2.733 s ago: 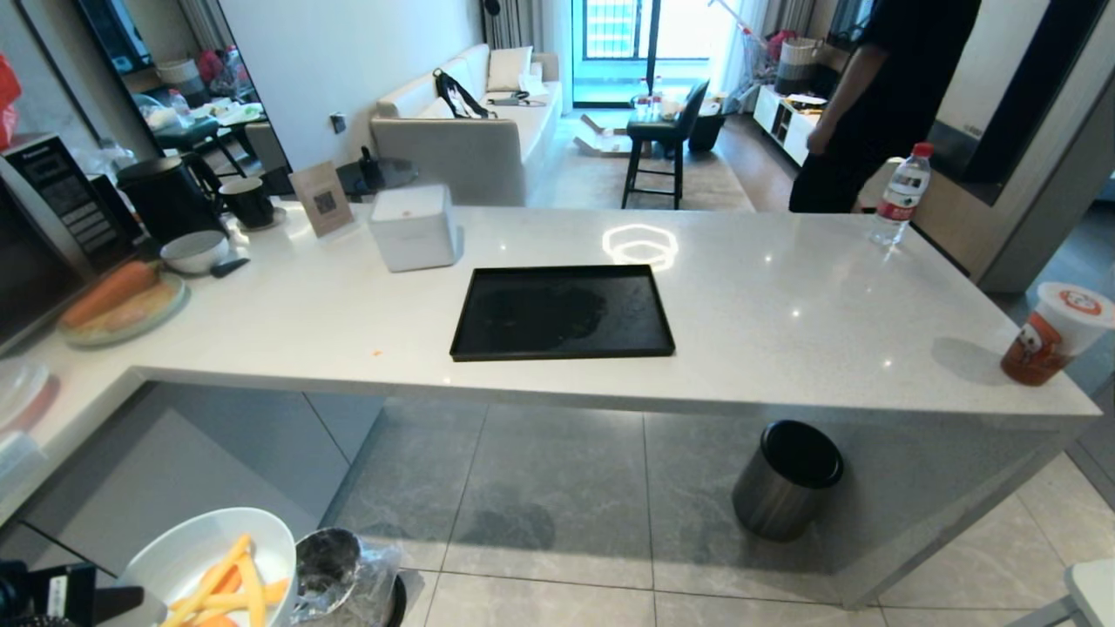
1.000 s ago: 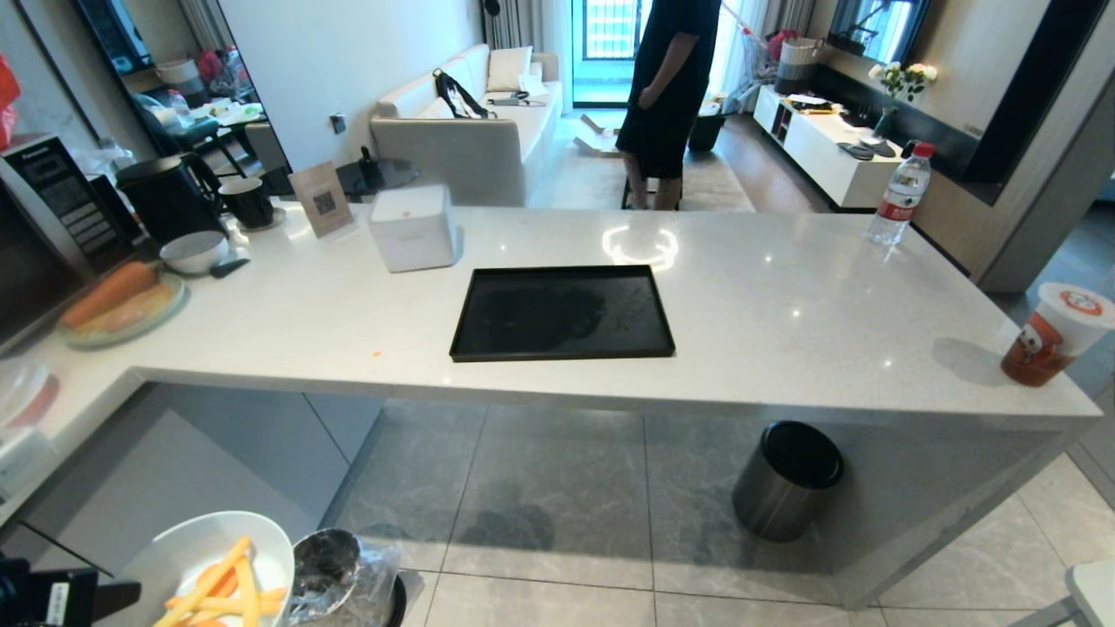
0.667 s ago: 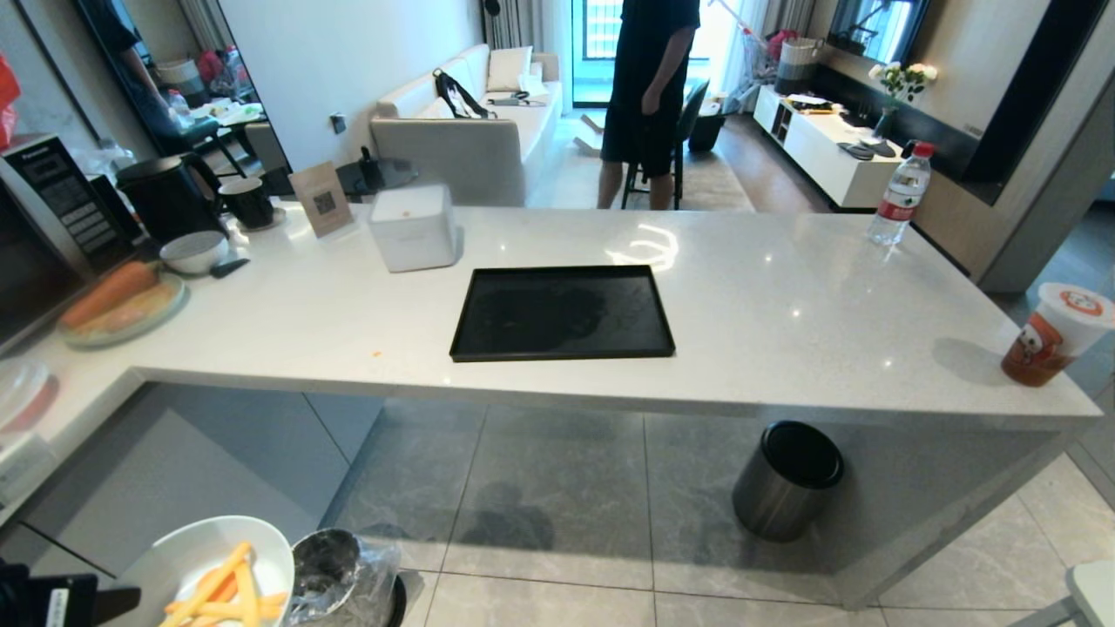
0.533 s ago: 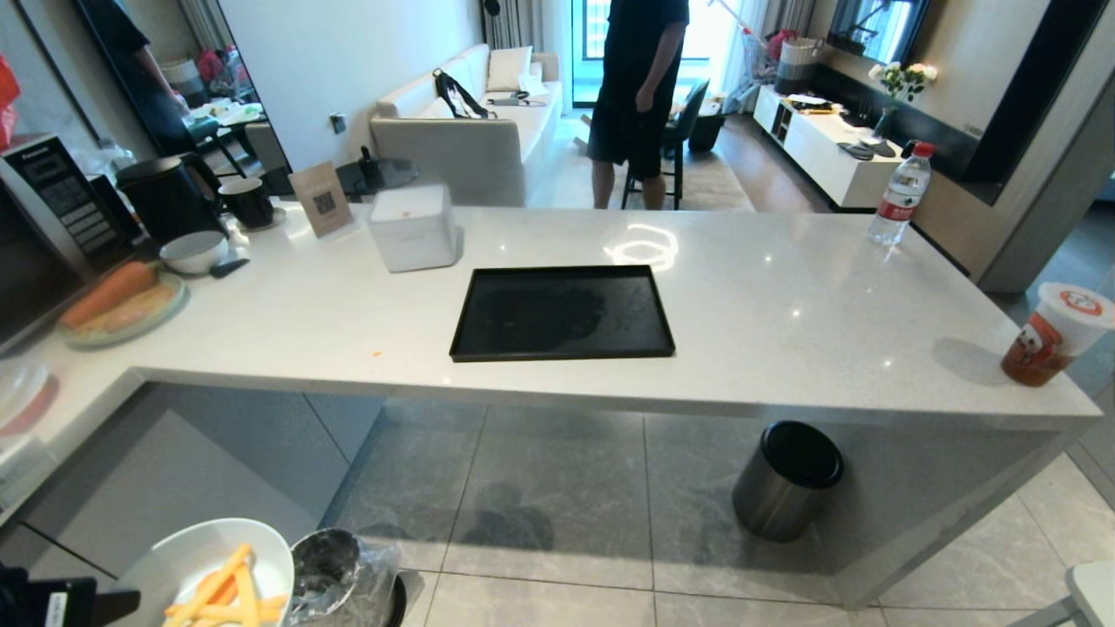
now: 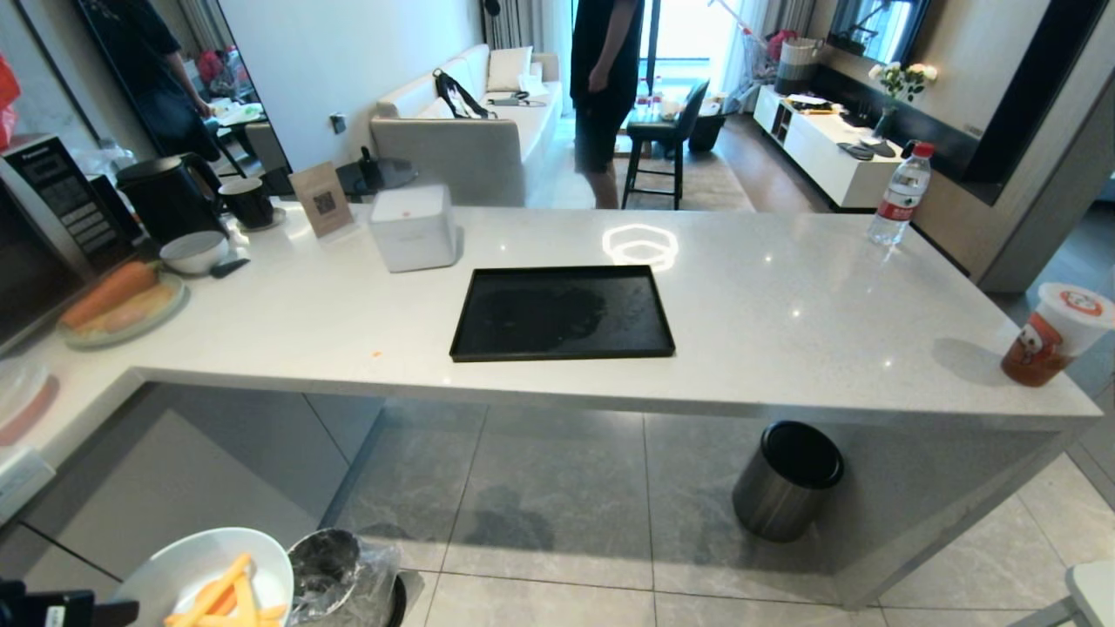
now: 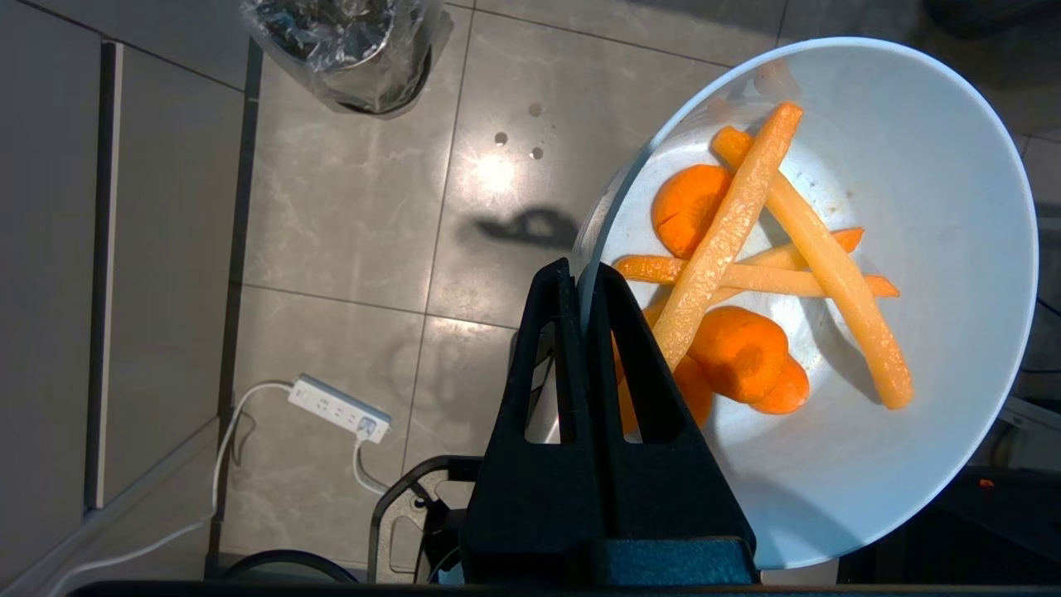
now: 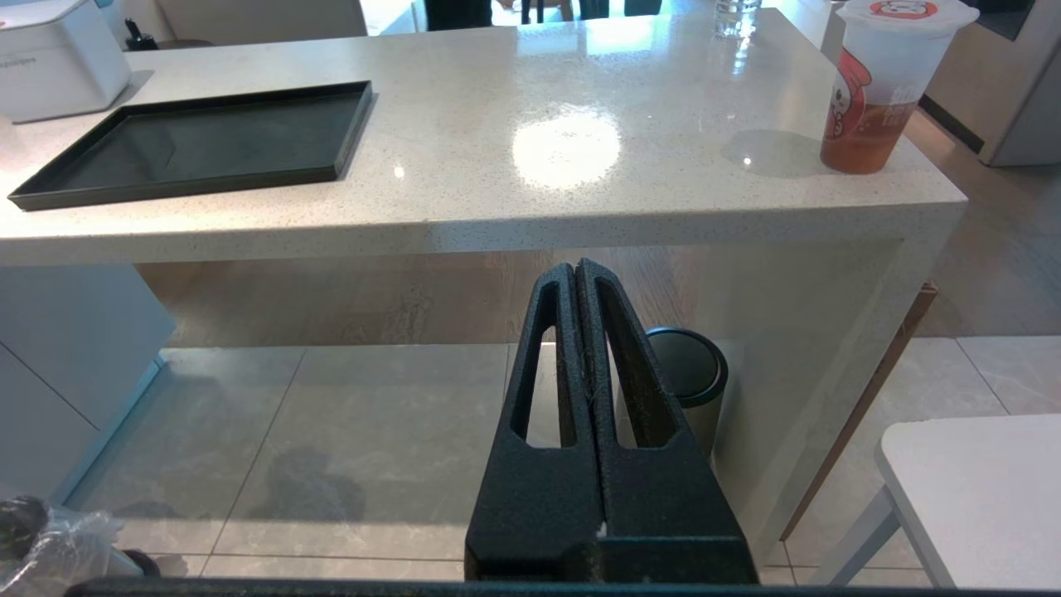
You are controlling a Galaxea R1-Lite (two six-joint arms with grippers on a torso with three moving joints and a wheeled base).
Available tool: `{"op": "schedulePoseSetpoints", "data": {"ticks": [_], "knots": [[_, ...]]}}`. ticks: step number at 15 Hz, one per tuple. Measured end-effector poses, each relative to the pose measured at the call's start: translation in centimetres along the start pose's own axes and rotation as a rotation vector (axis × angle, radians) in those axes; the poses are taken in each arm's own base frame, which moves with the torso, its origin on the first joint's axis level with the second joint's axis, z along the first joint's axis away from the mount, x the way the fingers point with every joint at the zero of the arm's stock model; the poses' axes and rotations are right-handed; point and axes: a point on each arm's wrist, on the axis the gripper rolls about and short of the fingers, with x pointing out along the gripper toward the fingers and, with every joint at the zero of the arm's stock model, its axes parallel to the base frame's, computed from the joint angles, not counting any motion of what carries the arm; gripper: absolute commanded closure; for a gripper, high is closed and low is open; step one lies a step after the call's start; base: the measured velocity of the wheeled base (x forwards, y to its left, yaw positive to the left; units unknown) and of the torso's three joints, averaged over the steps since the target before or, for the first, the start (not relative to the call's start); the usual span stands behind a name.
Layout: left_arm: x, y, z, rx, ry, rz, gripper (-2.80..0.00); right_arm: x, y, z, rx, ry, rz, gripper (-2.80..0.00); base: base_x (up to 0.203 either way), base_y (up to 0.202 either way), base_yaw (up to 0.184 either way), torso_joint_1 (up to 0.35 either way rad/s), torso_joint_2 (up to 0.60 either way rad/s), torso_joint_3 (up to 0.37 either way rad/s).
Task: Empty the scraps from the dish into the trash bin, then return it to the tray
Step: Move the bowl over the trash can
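Observation:
My left gripper (image 6: 580, 278) is shut on the rim of the dish (image 6: 937, 249), a smooth white bowl. The scraps (image 6: 746, 274), carrot rounds and pale fry-like sticks, lie inside it. In the head view the dish (image 5: 187, 566) hangs low at the bottom left, just left of the trash bin (image 5: 335, 570). The trash bin (image 6: 348, 41) is a steel cylinder with a crinkled clear liner and stands on the floor tiles. The black tray (image 5: 562, 312) lies bare in the middle of the counter. My right gripper (image 7: 578, 269) is shut on nothing, parked low before the counter.
A steel cylinder with a black top (image 5: 784, 479) stands under the counter's right end. On the counter are a white box (image 5: 412, 226), a drink cup (image 5: 1050, 335), a water bottle (image 5: 902, 196) and a ribbed bowl (image 5: 193, 251). A person (image 5: 601, 87) stands behind the counter. A power strip (image 6: 340, 406) lies on the floor.
The dish has sunk a little in my left gripper, still beside the trash bin. The person behind the counter has walked from the right to the middle.

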Motion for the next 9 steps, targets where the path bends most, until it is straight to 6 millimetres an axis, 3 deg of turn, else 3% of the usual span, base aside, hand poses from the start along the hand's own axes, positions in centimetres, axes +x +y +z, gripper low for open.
{"op": "schedulePoseSetpoints", "data": {"ticks": [9], "knots": [[0.14, 0.06, 0.30, -0.004, 0.005, 0.006, 0.00, 0.00, 0.00, 0.00, 0.000, 0.000, 0.000, 0.00, 0.000, 0.000, 0.000, -0.010, 0.02, 0.015]]}}
